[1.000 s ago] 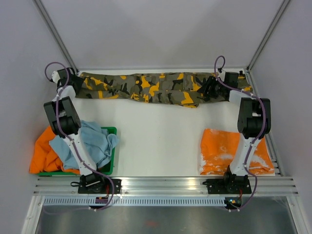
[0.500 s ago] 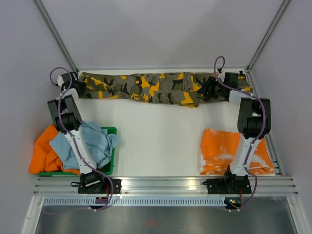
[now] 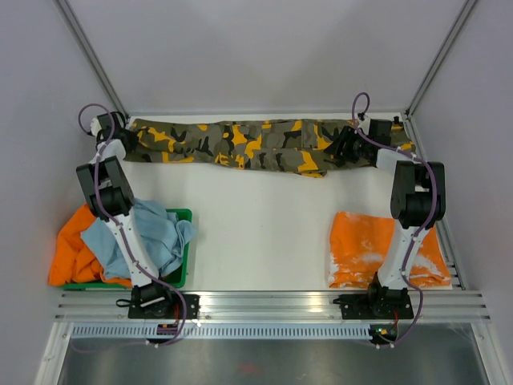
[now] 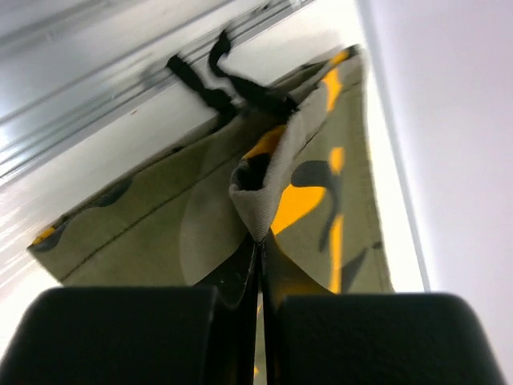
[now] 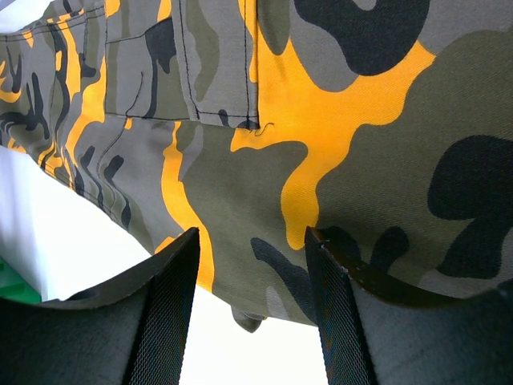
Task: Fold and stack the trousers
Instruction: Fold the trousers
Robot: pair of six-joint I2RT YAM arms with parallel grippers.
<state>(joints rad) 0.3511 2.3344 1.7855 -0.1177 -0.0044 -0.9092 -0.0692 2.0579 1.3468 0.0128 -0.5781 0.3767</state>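
Left arm (image 3: 105,189) outstretched — fingers (image 4: 160,337) pinch trousers (image 3: 240,144) end.

Left arm (image 3: 104,188) and right arm (image 3: 415,196), 2 white linkages with black joints, carry purple cables (image 3: 355,104) and black mesh-textured fingers (image 5: 164,313).

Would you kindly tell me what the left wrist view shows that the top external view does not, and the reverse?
Only the left wrist view: the left arm's jaws shut on a raised fold of the trousers, with black cords beyond it. Only the top external view: the orange garment, the green tray holding blue cloth, and both arms. Both views: the camouflage trousers.
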